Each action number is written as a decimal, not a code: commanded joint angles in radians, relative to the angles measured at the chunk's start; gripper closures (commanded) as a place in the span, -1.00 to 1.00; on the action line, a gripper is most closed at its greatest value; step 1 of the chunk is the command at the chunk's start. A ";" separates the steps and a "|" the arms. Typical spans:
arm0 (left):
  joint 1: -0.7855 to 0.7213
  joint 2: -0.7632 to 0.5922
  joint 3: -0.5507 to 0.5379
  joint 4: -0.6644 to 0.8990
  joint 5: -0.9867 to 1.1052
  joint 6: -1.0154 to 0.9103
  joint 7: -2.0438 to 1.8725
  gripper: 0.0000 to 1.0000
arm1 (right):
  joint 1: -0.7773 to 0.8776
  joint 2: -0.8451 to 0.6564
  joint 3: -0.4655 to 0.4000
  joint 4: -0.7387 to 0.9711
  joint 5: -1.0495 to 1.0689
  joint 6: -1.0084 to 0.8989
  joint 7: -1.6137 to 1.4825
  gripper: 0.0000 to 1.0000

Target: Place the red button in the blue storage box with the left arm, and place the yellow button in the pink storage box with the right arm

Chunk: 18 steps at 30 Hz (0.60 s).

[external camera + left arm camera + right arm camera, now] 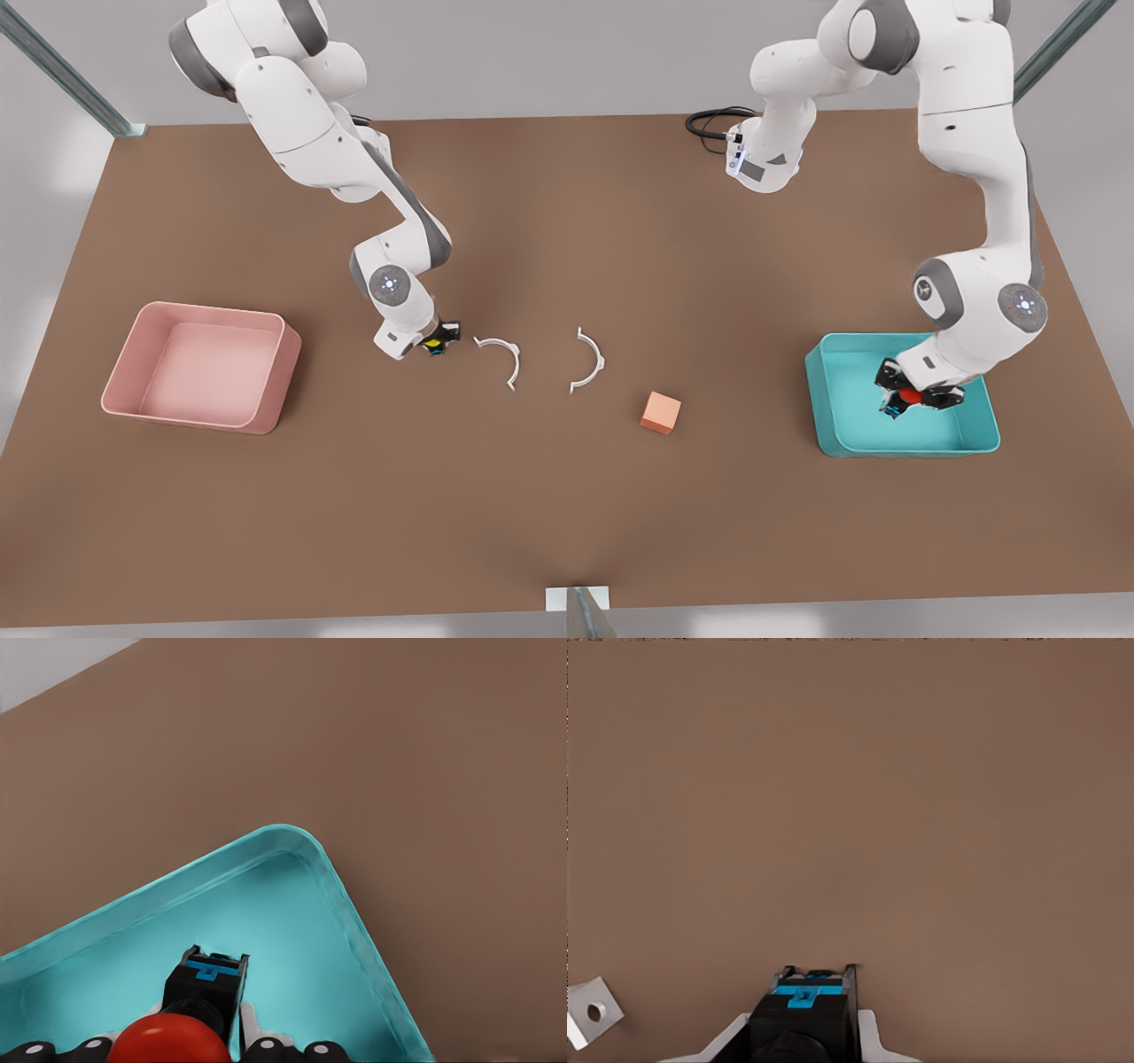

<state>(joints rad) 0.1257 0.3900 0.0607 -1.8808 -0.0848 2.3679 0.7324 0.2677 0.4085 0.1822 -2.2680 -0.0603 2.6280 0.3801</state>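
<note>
In the front view my left gripper [914, 399] is at the right, down inside the blue storage box [904, 447], open around the red button [909, 396]. The left wrist view shows the red cap [168, 1041] and its black base over the teal floor, with the blue storage box's rim [292, 837] beyond. My right gripper [436, 339] is left of centre, low over the table and shut on the yellow button [432, 342]. The right wrist view shows the yellow button's black base [804, 1010], its cap hidden. The pink storage box [190, 416] sits farther left, empty.
Two white curved brackets [500, 354] [589, 359] lie mid-table, the nearer one just beside my right gripper. A peach-orange cube [661, 413] sits between them and the blue box. A black cable [713, 120] loops at the table's back edge.
</note>
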 commanded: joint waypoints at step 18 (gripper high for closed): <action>-0.112 -0.197 -0.005 0.394 0.074 -0.688 -0.854 -1.00 | -0.660 -0.215 0.339 0.147 -0.009 -0.316 -0.464 0.01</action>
<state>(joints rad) 0.0282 0.2225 0.0567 -1.4938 -0.0866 1.9424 0.7046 -0.3546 0.2002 0.4956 -2.1221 -0.0649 2.4065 0.2147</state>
